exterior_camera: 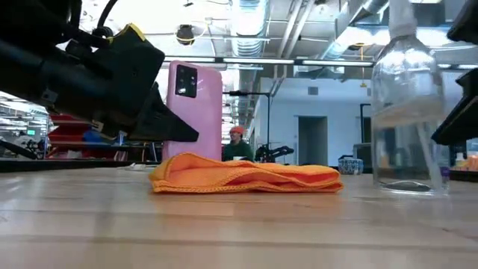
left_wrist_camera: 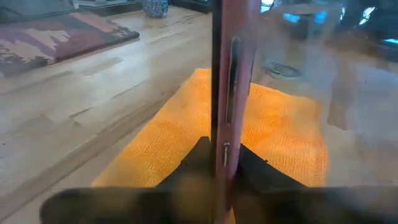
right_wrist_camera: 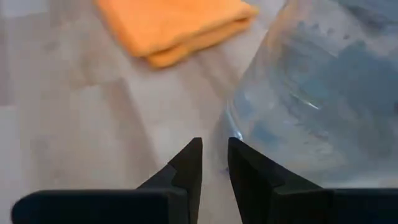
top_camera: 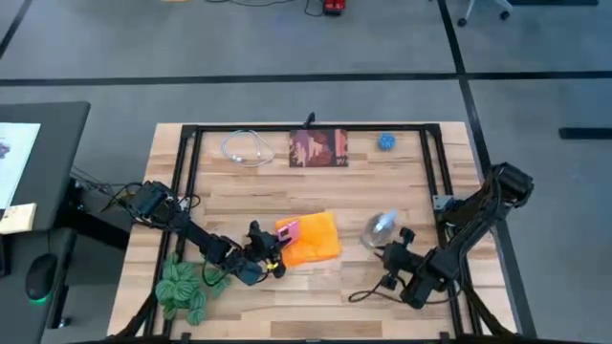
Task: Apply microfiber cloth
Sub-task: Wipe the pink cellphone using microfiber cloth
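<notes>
While the left arm's jaws (top_camera: 271, 256) are clamped on the lower edge of a pink smartphone (exterior_camera: 195, 110), holding it upright on its edge, the orange microfiber cloth (top_camera: 314, 239) lies folded on the table (top_camera: 402, 182) directly ahead of them, just under and beyond the phone. In the left wrist view the phone's thin side rises straight up between the two dark fingers (left_wrist_camera: 193, 163), with the cloth spread behind it. The step in hand looks like bringing phone and cloth together, so that the fabric can wipe the phone's face. The next move, as I judge it, calls for keeping the phone held up and reaching the right arm to the cloth without dragging the fabric into a heap.

Farther right, a clear plastic spray bottle (top_camera: 380, 227) stands just beside the cloth's far edge. The right arm's jaws (top_camera: 394, 256) sit nearly closed with only a narrow slit between them, gripping nothing; the bottle's base is just ahead and to one side of their tips, and this arm waits.
</notes>
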Controlling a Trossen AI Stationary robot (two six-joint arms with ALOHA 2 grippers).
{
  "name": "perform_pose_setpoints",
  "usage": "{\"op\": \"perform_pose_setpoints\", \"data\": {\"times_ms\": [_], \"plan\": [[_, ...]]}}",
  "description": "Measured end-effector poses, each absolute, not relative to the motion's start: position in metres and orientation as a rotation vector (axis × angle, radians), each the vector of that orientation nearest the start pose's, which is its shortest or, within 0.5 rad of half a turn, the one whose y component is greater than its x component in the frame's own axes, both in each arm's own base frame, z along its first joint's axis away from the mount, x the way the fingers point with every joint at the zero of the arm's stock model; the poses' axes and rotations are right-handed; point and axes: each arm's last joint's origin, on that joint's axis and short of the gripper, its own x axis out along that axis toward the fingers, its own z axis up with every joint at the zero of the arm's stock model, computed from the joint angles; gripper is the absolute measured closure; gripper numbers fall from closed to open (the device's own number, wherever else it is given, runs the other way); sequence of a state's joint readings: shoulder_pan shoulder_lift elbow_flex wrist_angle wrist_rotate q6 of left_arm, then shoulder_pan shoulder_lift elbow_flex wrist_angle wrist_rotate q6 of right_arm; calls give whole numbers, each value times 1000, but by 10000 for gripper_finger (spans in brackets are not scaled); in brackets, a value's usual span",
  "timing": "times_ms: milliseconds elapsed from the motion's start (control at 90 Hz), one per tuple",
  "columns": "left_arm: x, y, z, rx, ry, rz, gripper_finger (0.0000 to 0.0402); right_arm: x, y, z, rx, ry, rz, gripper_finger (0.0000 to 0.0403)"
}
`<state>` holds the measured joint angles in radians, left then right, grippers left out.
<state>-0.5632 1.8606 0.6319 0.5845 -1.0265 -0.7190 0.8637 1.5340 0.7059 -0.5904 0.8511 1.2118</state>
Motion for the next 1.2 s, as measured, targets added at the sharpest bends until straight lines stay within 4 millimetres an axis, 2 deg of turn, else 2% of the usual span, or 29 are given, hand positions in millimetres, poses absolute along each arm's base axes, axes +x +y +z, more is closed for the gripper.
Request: {"op": "perform_pose_setpoints", "data": {"times_ms": [289,389,467,678,800,967,1200], "plan": [[270,-136,96,-252,268,577,393,164,129,133,-4,749,-575,338],[271,-134,96,-262,270,575,393,165,123,133,-19,759,-578,338],[271,-134,96,-254,273,570,393,169,130,138,33,729,-513,338],[274,-136,99,-229,280,559,394,192,162,154,136,583,-198,338],[287,-142,109,-160,298,524,397,210,165,150,145,538,-138,337],[313,-140,126,-134,409,498,398,229,154,133,171,555,-177,329],[338,-140,162,-55,605,556,399,242,140,107,281,661,-224,268]]}}
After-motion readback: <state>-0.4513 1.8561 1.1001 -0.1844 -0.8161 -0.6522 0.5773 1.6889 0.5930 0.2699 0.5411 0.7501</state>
